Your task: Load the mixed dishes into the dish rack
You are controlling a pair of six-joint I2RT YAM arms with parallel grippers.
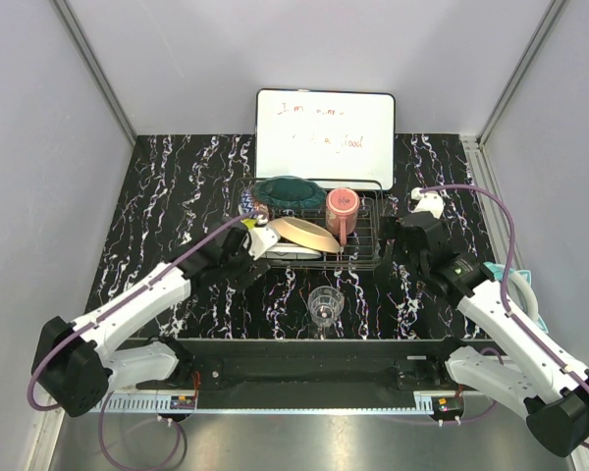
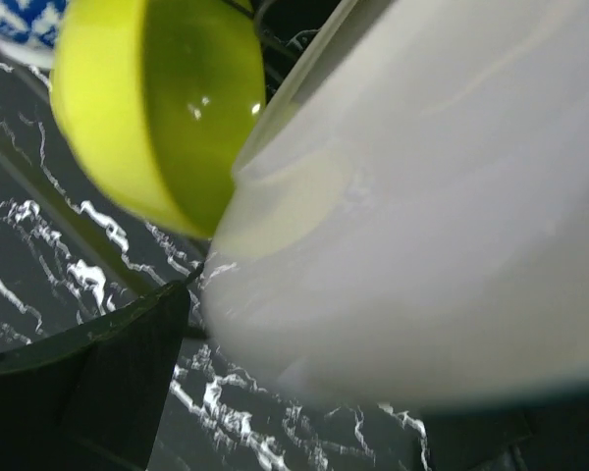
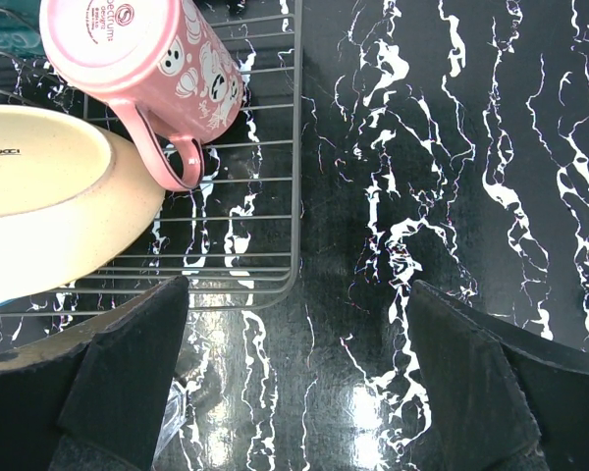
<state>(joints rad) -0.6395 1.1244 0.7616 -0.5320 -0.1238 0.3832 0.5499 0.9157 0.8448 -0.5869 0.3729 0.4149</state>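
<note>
Two grippers: both are seen with fingers spread wide, and nothing is pinched by either.
Left gripper (image 1: pixel 265 245): it is held at the left front corner of the dish rack (image 1: pixel 365 240). One dark finger (image 2: pixel 98 383) is seen low in its wrist view.
White plate (image 2: pixel 432 196): it is seen very close to the left gripper and most of that view is filled by it (it looks blurred).
Lime-green bowl (image 2: pixel 147 108): it is stood on its edge just beside the white plate.
Right gripper (image 3: pixel 296 294): it is held over the bare table (image 1: pixel 177 196), just past the right front corner of the rack.
Pink mug (image 3: pixel 147 49): it is placed in the rack, with its printed bottom turned to the wrist camera and its handle near the peach plate.
Peach plate (image 3: pixel 49 216): it is leaned in the rack, left of the mug.
Teal plate (image 1: pixel 290 191): it is set at the far side of the rack, near the whiteboard (image 1: pixel 324 137).
Clear glass (image 1: pixel 325 306): it is stood on the table in front of the rack, between the two arms.
</note>
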